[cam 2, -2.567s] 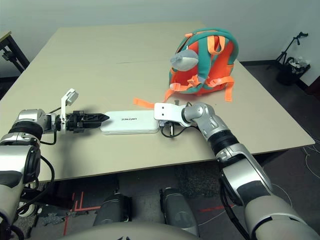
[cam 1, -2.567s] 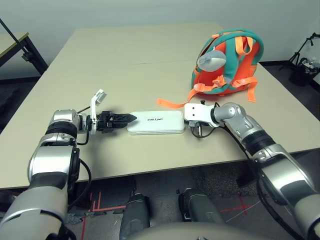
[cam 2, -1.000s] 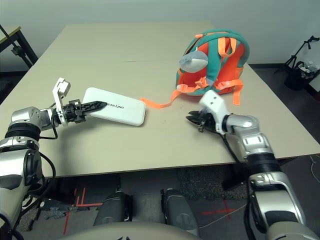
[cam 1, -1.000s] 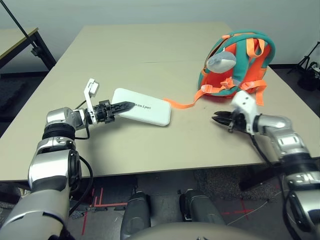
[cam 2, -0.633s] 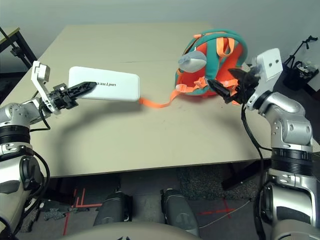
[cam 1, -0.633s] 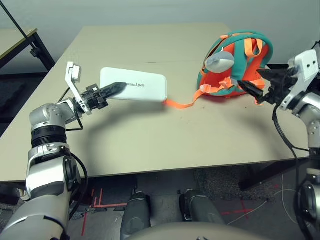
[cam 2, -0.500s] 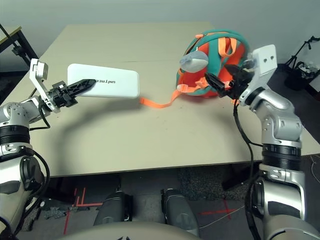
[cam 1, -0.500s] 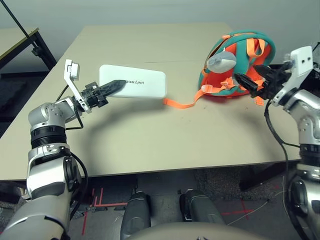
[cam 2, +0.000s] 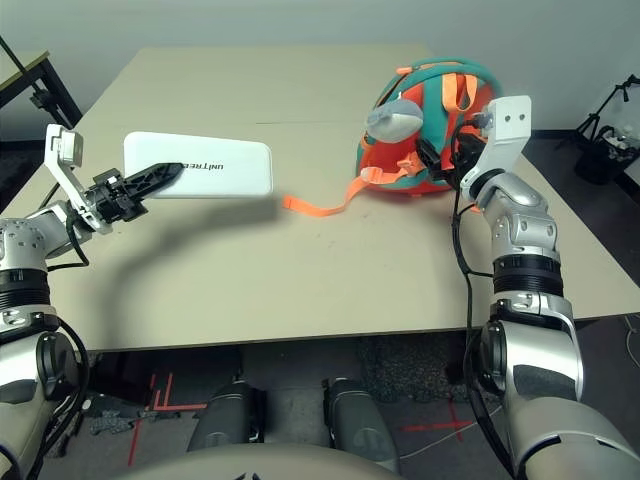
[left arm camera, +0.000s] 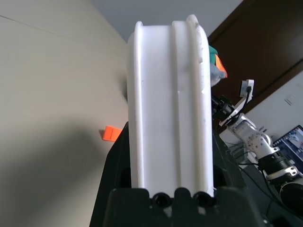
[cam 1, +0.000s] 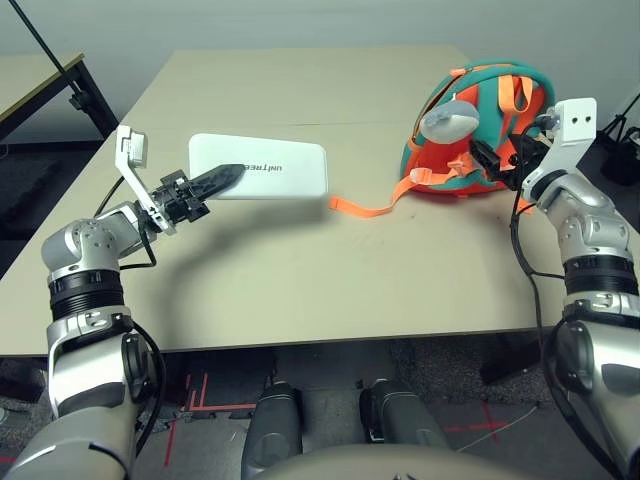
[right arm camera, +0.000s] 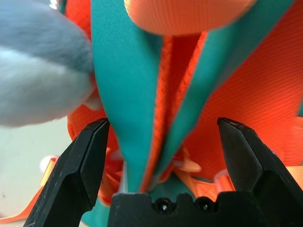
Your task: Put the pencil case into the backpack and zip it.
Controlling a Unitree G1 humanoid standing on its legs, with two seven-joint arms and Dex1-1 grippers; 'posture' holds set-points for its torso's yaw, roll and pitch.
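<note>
Two grippers at work over a beige table: one carrying a white case, one opened wide at a backpack.

Left gripper pinched on one end of the pencil case, held flat above the table toward its left side, lettering up, clear of the surface with a shadow beneath. Right gripper spread wide, fingers either side of a teal strap on the backpack, which stands at the table's far right, grey plush piece on it and an orange strap trailing across the tabletop.

White pencil case aloft; backpack upright
</note>
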